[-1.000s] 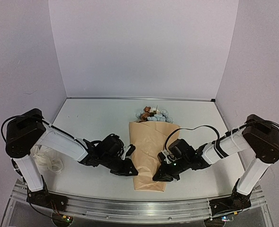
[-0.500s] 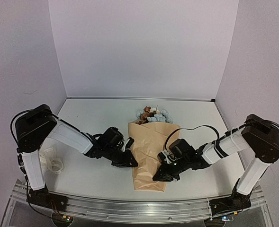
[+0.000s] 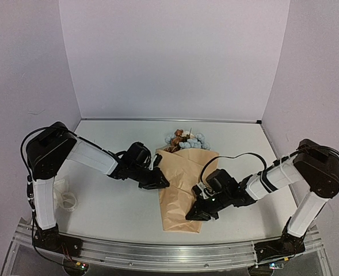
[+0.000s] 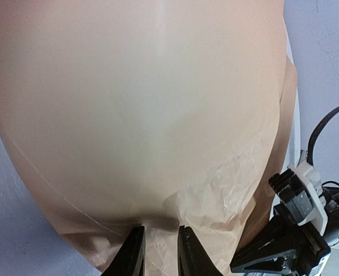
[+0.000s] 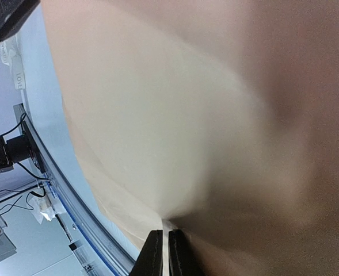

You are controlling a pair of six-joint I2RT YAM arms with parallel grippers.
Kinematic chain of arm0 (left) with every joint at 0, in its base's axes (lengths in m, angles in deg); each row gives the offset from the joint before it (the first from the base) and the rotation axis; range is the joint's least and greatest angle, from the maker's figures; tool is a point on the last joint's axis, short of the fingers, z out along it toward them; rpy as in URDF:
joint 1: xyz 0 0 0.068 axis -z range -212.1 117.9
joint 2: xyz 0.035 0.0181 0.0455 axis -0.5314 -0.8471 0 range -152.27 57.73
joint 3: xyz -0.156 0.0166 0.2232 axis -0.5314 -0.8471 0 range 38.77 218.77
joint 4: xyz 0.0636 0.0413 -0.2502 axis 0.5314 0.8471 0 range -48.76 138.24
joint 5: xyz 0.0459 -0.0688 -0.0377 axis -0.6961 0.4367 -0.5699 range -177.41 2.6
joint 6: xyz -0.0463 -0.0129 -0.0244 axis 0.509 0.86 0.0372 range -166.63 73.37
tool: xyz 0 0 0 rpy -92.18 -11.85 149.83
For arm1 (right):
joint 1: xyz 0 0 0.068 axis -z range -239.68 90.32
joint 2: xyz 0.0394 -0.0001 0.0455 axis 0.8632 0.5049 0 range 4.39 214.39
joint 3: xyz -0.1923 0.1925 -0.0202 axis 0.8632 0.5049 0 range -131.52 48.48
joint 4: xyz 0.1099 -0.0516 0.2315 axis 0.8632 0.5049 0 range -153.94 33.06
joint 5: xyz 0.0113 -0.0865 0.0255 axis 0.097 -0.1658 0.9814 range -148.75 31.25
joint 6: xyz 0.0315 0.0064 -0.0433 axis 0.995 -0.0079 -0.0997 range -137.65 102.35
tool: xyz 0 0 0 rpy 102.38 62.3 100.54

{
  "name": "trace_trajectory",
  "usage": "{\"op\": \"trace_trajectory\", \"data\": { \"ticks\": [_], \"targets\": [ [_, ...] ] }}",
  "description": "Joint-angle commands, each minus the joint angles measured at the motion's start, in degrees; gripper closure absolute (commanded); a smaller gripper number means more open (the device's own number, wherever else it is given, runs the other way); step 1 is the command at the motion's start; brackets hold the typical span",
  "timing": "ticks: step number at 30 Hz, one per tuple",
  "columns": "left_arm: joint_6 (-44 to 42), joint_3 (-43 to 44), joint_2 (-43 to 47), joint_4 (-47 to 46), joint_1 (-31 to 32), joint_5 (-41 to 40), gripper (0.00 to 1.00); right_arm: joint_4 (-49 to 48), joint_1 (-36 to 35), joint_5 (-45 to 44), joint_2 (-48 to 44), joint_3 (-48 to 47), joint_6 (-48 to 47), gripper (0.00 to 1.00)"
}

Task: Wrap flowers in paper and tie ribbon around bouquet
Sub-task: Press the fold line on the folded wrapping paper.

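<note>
- Open white worktop [image 3: 111,149] is seen to the far left and far right of the centre. It is bounded by pale lilac walls [image 3: 169,57] on three sides and by a grooved aluminium rail [image 3: 169,251] along the near edge.
- The middle of the worktop is taken up by the bouquet [image 3: 181,184] — a tan kraft-paper cone laid flat, with its wide mouth toward the back wall and its narrow end close to the rail.
- The cone is flanked closely by both black-and-white arms, so little free room is left at either side of it.
- A loose heap of cream-white ribbon [image 3: 65,200] is seen beside the left arm's base, well apart from the bouquet.
- The left end effector [image 3: 159,179] is set at the cone's left edge. In its wrist view the fingers [image 4: 133,253] are seen narrowly apart with crinkled paper [image 4: 157,115] between them — whether that paper is gripped cannot be told.
- The right end effector [image 3: 193,215] is laid on the cone's near right part. Its fingers [image 5: 153,253] are pressed almost together, pinching a fold of the paper.
- Pale blue round and brown-orange flower heads [image 3: 186,140] are bunched at the wide mouth.
- The paper is smooth over most of its face and creased near the left fingers.
</note>
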Motion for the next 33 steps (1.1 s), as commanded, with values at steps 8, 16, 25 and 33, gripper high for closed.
{"op": "trace_trajectory", "data": {
  "ticks": [8,16,25,33],
  "targets": [
    [-3.14,9.67,-6.54,4.84,-7.07,1.94,0.79,9.50,0.11,-4.57,3.42,3.14,-0.87,0.94],
    [-5.61,19.52,-12.89,7.77,-12.73,4.28,0.79,9.49,0.12,-4.31,3.75,3.18,-0.92,0.94],
    [-8.52,31.90,-19.55,11.54,-17.91,7.40,0.79,9.58,0.09,-3.64,3.85,2.72,-0.63,0.94],
    [-11.69,38.16,-17.56,15.51,-20.31,7.60,0.77,11.75,0.84,-1.34,-1.38,-0.84,1.98,0.91]
  ]
}}
